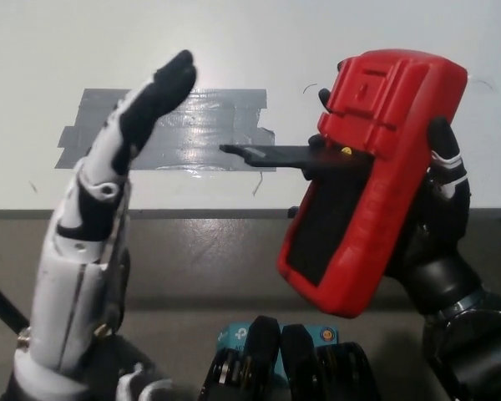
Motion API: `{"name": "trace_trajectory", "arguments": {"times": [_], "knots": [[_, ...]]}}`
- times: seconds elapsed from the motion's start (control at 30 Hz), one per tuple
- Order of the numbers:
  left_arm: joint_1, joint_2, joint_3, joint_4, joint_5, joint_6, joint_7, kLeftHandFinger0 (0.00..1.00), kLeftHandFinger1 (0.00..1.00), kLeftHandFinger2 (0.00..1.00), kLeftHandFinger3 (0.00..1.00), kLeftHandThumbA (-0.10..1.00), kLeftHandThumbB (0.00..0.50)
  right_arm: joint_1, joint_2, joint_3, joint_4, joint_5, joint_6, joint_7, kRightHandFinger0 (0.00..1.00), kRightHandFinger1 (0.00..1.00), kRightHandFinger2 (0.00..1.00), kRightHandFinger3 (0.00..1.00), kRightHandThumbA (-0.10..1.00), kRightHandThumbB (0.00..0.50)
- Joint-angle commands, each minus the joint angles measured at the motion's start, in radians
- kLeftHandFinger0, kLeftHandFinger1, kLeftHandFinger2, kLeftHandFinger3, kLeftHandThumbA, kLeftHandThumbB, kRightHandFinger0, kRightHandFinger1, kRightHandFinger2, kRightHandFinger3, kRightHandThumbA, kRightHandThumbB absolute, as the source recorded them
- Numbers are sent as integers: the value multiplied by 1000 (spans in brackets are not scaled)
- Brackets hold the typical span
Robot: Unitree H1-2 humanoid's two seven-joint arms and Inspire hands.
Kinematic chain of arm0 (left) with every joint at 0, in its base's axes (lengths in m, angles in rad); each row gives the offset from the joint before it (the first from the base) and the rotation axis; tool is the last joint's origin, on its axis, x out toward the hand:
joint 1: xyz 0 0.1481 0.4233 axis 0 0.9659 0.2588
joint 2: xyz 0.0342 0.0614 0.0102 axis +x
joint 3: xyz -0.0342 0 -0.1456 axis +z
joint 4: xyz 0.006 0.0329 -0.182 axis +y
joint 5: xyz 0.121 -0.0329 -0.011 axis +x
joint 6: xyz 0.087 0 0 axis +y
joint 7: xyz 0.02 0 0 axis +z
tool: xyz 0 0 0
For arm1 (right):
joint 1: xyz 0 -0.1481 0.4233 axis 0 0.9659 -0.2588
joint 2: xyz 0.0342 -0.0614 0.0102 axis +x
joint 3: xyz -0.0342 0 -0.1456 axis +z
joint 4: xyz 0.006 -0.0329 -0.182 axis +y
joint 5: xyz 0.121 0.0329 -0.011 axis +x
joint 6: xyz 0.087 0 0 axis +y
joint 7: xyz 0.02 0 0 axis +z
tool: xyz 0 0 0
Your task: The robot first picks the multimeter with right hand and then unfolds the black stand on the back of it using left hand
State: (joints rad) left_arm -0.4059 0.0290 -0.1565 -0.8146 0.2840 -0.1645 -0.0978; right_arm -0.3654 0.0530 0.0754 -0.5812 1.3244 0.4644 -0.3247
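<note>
Above the worktop (334,50) edge:
Right hand (438,209): gripping red multimeter (371,175) — black stand (271,154) sticking out.
Left hand (108,192): hovering beside — fingers (154,92) spread, holding nothing.

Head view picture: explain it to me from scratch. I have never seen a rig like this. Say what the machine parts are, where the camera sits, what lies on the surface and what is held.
The camera sits on a humanoid robot's head, looking steeply down at its own two hands.

The black right hand grips a red multimeter, lifted off the white table with its back facing the camera. A black stand sticks out sideways from that back, towards the left.

The white left hand is raised, fingers apart, holding nothing; its dark fingertips are apart from the stand.

On the table lies a patch of grey tape, stuck flat.
</note>
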Motion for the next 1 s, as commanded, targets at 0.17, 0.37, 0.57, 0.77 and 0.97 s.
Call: {"name": "trace_trajectory", "arguments": {"times": [0.17,0.37,0.57,0.77,0.97], "knots": [[-10,-28,-15,17,122,-62,-19,1000,1000,1000,1000,985,322,-29,11,14,-56,37,-26,26,0,237,717,751,-100,133],[-1,-30,-17,11,123,-51,-26,1000,1000,1000,1000,934,257,-26,29,9,-78,16,-48,16,0,295,785,663,-100,141],[-16,-27,-16,23,122,-74,-24,1000,1000,1000,1000,954,253,-33,45,-9,-82,21,-59,-23,614,101,631,552,-100,126],[-13,-25,-9,21,138,-63,-29,1000,1000,1000,1000,998,269,-35,44,-10,-80,57,-61,-36,831,36,745,622,-100,119],[-15,-25,-5,22,166,-64,-30,1000,1000,1000,1000,1000,263,-40,52,-14,-79,68,-78,-27,817,28,766,647,-100,109]]}}
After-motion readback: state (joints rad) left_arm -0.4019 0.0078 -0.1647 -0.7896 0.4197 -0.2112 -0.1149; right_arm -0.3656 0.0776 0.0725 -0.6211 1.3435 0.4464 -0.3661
